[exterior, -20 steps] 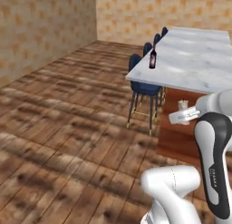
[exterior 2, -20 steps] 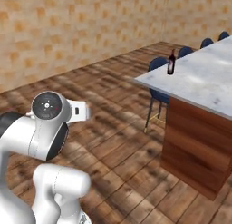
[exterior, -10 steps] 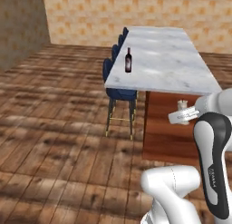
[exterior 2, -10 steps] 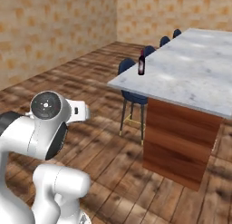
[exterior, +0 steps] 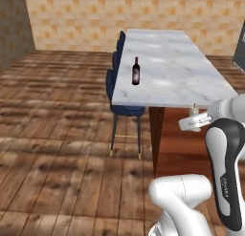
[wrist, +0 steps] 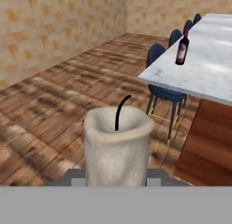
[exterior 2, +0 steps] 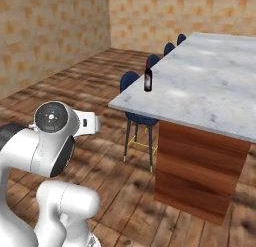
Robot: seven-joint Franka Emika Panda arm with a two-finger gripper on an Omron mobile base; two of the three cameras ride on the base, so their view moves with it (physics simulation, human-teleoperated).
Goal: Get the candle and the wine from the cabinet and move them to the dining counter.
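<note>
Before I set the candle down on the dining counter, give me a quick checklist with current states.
1. Candle gripped between the fingers: ok.
2. Candle upright, wick up: ok in the hand view.
3. Wine already standing on the dining counter: ok.
4. Bare marble free near the counter's close end: ok.
5. Gripper above the counter top: not ok, it sits off the near end, at about edge height.
6. Blue chairs out of the arm's path: cannot tell.

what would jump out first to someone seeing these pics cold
The pale candle looms large in the hand view, black wick up, gripped in the end effector. Next, the dark wine bottle, standing upright alone near the chair-side edge of the marble dining counter, blue chairs tucked beside it.
</note>
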